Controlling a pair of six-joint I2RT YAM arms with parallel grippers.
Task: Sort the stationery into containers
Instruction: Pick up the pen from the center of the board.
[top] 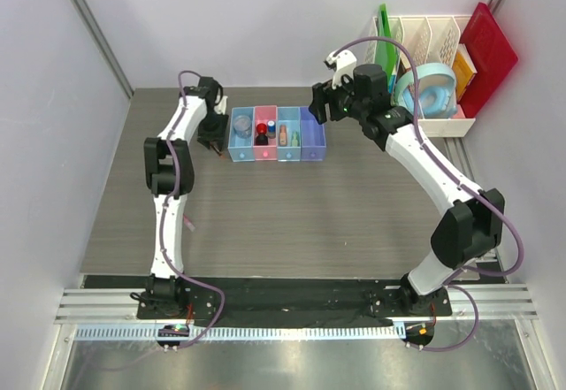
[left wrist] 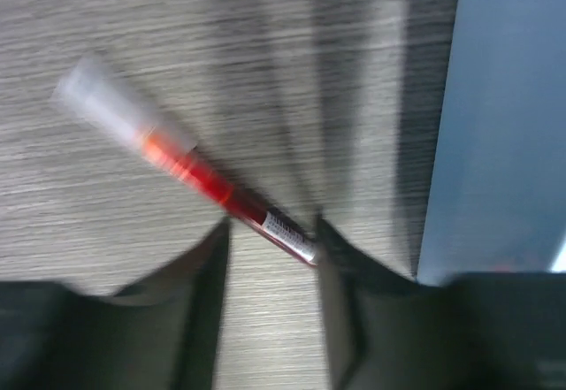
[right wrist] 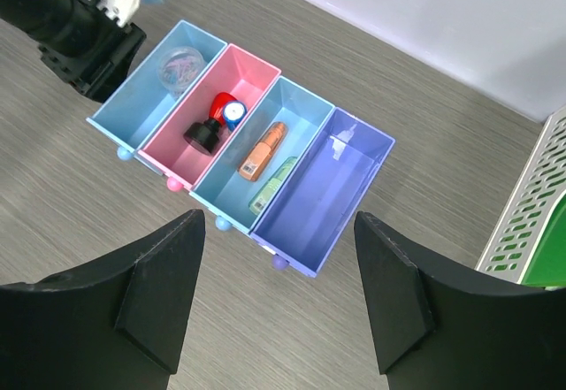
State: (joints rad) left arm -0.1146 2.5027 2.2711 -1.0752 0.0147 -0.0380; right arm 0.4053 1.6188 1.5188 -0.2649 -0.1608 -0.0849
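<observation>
Left gripper [left wrist: 270, 262] fingers [left wrist: 208, 302] fill the bottom of the left wrist view, cut off by the frame edge. Dark red pen [left wrist: 208, 182] lies flat on the table [left wrist: 106, 257]. Its long axis is diagonal: the labelled end sits between the fingertips and the clear-capped end points away from the gripper, off to its left. Jaws are partly spread and straddle that near end. The frame is motion-blurred, so I can't tell whether the pads actually touch the pen. Right of the gripper is the wall of the light-blue bin [left wrist: 495, 125]. From the top camera the pen is partly hidden under the left gripper [top: 210, 138].

Bins ahead of the right gripper [right wrist: 279, 231], left to right:
- light-blue bin [right wrist: 133, 107]: clear round piece [right wrist: 179, 67]
- pink bin [right wrist: 252, 70]: red ball-like piece [right wrist: 219, 104] touching the blue-capped piece [right wrist: 233, 115]
- second light-blue bin [right wrist: 305, 105]: orange marker [right wrist: 263, 151], with the light green marker [right wrist: 274, 187] nearer the gripper. Both lie along the bin's length.
- purple-blue bin [right wrist: 309, 204]

Right gripper hovers over the bins' near ends with fingers [right wrist: 164, 293] spread wide, holding nothing and touching nothing. White rack [right wrist: 531, 213] is to its right, cut off by the frame edge.
</observation>
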